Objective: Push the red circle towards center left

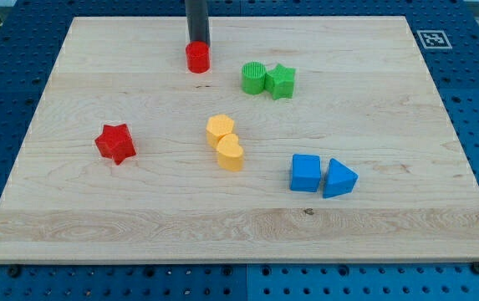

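The red circle (197, 58) is a short red cylinder near the view's top, left of centre, on the wooden board (97, 217). My dark rod comes down from the view's top edge, and my tip (198, 43) sits right at the circle's top side, touching or nearly touching it. The red star (115, 143) lies at the centre left of the board, well below and to the left of the circle.
A green circle (254, 78) and a green star (280, 81) touch each other to the circle's right. A yellow hexagon-like block (220, 130) and a yellow heart (230, 153) sit mid-board. A blue cube (306, 173) and a blue triangle (338, 178) lie lower right.
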`<move>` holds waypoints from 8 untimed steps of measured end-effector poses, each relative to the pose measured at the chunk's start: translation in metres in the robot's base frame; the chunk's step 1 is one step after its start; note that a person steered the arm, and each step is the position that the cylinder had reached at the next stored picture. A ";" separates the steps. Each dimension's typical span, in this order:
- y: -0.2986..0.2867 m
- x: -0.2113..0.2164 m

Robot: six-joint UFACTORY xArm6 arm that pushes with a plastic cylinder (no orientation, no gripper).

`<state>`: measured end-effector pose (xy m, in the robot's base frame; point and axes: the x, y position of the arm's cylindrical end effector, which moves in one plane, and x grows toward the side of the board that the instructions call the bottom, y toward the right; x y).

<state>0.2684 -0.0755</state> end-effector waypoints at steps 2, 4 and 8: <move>-0.009 0.000; 0.042 0.003; 0.000 0.012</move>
<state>0.2807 -0.0755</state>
